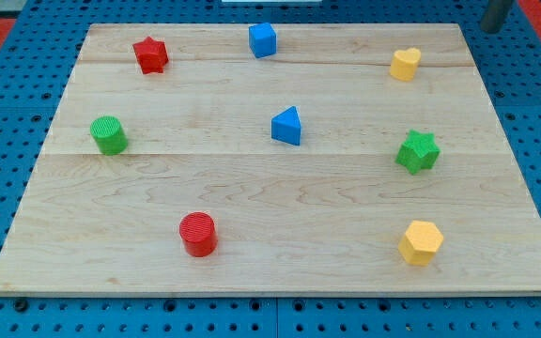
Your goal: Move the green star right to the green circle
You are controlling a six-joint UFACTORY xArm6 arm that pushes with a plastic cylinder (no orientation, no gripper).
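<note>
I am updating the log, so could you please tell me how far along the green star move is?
Nothing looks done yet: the green star sits at the view's right, the green circle far off at the left, the blue triangle between them. My tip is off the board, top right. The whole push remains.

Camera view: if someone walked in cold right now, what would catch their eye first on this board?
Probably the two green blocks at opposite sides: the green star at the view's right and the green circle at the view's left, with the blue triangle between them near the centre. My tip sits at the view's top right corner, off the wooden board, far from every block and nearest the yellow block.
</note>
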